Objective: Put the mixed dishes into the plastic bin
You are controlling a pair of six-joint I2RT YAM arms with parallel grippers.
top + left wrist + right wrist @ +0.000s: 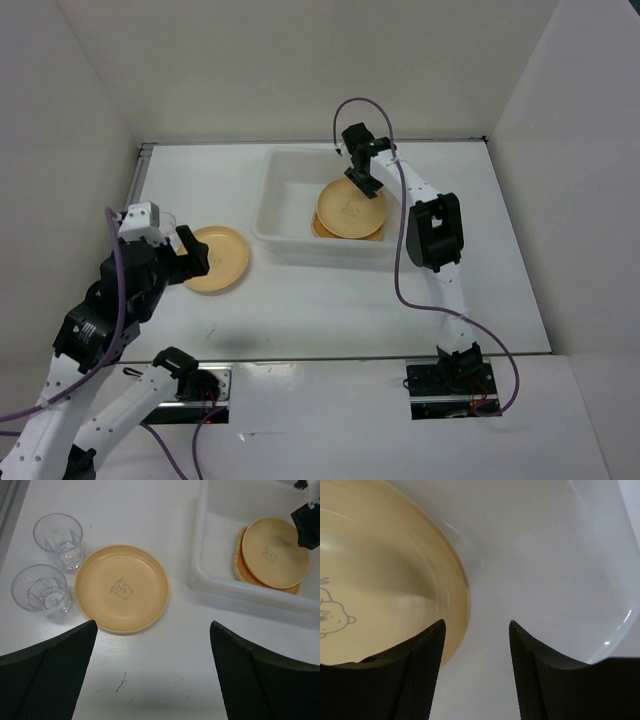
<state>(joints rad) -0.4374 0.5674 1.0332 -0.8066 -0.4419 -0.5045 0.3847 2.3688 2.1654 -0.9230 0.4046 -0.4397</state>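
Note:
One tan-yellow plate (122, 588) lies on the table left of the plastic bin (200, 555), with two clear cups (58, 534) (41, 588) upright to its left. My left gripper (153, 625) is open and empty, above the table near this plate's front edge. The second plate (352, 208) lies in the bin on the wicker tray (239, 562), of which only an edge shows. My right gripper (476, 625) is open inside the bin, low over that plate's rim (380, 580), holding nothing; its left finger is over the plate's edge.
The bin's white floor and curved wall (545, 555) lie just right of the right gripper. White enclosure walls stand on three sides of the table (300, 310). The right arm (432, 235) reaches over the bin's right rim.

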